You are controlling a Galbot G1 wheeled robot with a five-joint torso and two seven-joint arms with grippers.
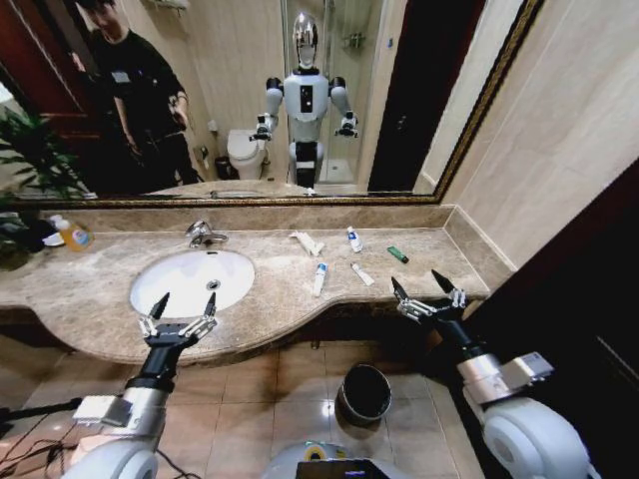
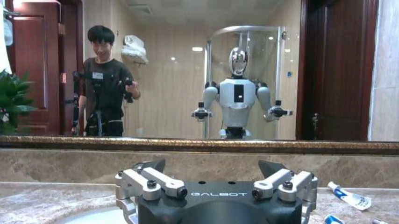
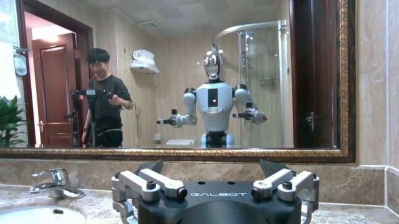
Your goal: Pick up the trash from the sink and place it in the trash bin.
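Far left I see an orange soap bottle [image 1: 73,236] on the counter [image 1: 270,299], then my left end effector [image 1: 183,305] hovering with fingers spread and empty over the near rim of the sink [image 1: 192,280], chrome tap [image 1: 203,235] behind the basin. Right of the basin the trash sits on the counter, not in the sink: white packet [image 1: 308,242], blue-capped tubes [image 1: 319,278] [image 1: 353,239] [image 1: 361,274], green stick [image 1: 397,254]. My right end effector [image 1: 425,289] hangs open and empty off the counter's right end; trash bin [image 1: 363,394] on the floor between both arms.
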